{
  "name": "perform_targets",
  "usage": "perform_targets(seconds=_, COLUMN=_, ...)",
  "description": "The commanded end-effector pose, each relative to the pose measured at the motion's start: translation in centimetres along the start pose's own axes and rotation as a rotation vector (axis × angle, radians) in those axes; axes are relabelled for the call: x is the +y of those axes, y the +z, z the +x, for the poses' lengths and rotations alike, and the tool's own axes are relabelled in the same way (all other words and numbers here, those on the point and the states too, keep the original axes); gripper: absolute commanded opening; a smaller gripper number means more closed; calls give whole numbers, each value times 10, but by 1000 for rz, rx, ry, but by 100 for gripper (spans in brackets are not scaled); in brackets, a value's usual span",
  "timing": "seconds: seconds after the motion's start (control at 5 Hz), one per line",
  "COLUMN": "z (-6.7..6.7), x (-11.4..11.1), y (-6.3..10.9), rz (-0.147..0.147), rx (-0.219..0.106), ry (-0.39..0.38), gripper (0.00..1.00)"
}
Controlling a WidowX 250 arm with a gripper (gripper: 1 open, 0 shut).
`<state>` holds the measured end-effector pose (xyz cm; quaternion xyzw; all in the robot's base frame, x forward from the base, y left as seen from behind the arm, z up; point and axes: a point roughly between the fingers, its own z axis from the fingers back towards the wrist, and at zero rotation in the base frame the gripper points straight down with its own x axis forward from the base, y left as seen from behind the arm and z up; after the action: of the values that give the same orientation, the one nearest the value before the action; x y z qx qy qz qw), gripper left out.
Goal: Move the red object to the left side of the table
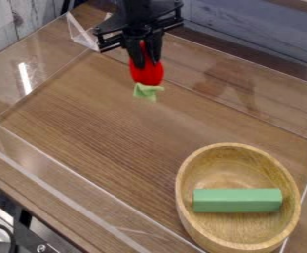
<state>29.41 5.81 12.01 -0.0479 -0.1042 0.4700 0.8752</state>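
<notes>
- The gripper (144, 61) is hanging over the far middle of the table (103, 148), pointing almost straight down, with its black fingers pinching the red object (146, 72) from either side.
- The red object is hanging in that pinch with its pale green leafy cap (148, 91) pointing down; the cap appears to be clear of the wood, though how far the toy is lifted is hard to tell from this one view.
- The pick-up part of the task is looking done: the toy is gripped and is not lying on the tabletop.
- The carry is what is left. The toy is sitting only slightly left of the middle of the picture, well apart from the clear wall (24, 79) on the left edge, so it is not yet on the left side.
- After that, the toy is still needing to be set down on bare wood there and let go.
- The wooden bowl (239, 198) with the green block (238, 201) inside is sitting at the near right, well away from the likely path, so it is posing no obstacle.
- The main risk is looking like the glossy toy slipping from a narrow pinch during the sideways move.
</notes>
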Motion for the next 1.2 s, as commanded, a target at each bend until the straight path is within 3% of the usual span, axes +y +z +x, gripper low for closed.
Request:
perform_targets(seconds=0.0, z=11, x=-5, y=12, rz=-28, rx=-52, ry=30, gripper=0)
perform_targets(seconds=0.4, z=12, x=8, y=-5, rz=-18, rx=-51, ry=11, gripper=0)
perform_targets(seconds=0.8, z=10, x=-11, y=-18, rz=3, rx=-67, ry=107, gripper=0)
perform_targets(seconds=1.0, z=23, x=-4, y=-15, rz=16, rx=-82, ry=226, gripper=0)
